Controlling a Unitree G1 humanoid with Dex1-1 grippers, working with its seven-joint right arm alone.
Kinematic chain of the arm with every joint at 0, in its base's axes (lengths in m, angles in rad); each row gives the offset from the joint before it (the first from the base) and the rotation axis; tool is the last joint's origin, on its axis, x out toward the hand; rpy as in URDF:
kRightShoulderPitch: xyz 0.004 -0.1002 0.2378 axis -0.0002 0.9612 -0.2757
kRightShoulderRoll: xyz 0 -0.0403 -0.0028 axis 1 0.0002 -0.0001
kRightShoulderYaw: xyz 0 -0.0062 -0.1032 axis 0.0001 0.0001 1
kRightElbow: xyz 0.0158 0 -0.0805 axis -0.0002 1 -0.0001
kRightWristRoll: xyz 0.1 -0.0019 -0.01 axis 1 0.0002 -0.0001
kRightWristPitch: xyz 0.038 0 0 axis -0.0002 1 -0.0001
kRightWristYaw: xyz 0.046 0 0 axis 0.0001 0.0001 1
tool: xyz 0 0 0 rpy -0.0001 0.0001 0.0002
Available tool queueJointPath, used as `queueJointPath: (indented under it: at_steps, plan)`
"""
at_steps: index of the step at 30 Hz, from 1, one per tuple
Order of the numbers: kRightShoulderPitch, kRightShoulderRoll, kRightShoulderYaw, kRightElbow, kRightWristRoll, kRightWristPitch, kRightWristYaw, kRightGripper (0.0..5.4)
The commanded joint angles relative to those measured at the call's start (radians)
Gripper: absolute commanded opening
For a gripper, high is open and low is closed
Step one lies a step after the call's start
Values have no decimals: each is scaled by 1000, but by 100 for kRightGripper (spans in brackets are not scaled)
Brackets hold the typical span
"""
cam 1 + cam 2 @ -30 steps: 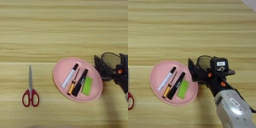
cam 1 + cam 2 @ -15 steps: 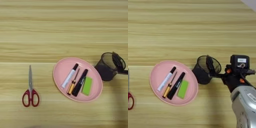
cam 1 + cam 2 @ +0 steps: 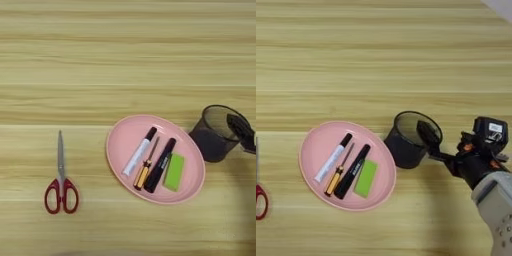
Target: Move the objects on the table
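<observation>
Right eye view: my gripper (image 3: 428, 135) grips the pen cup's (image 3: 406, 145) rim, right of centre beside the pink tray (image 3: 316, 145); black marker (image 3: 352, 171) lies on the tray; next, I judge, reposition the cup.

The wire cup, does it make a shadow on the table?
Yes: in the right eye view the round black wire-mesh pen cup darkens the light wooden table just left of it; in the left eye view the soft grey patch to the right is the arm's shadow.
</observation>
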Motion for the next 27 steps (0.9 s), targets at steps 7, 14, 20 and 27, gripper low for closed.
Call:
queueJointPath:
  at_steps: [7,14,20,27]
  plan:
    - [-142,-82,-102,75,114,122,-55,538]
    - [-181,-105,-117,144,131,158,-72,538]
    - [-198,-120,-104,182,130,182,-71,538]
    - [-213,-124,-90,225,119,183,-72,538]
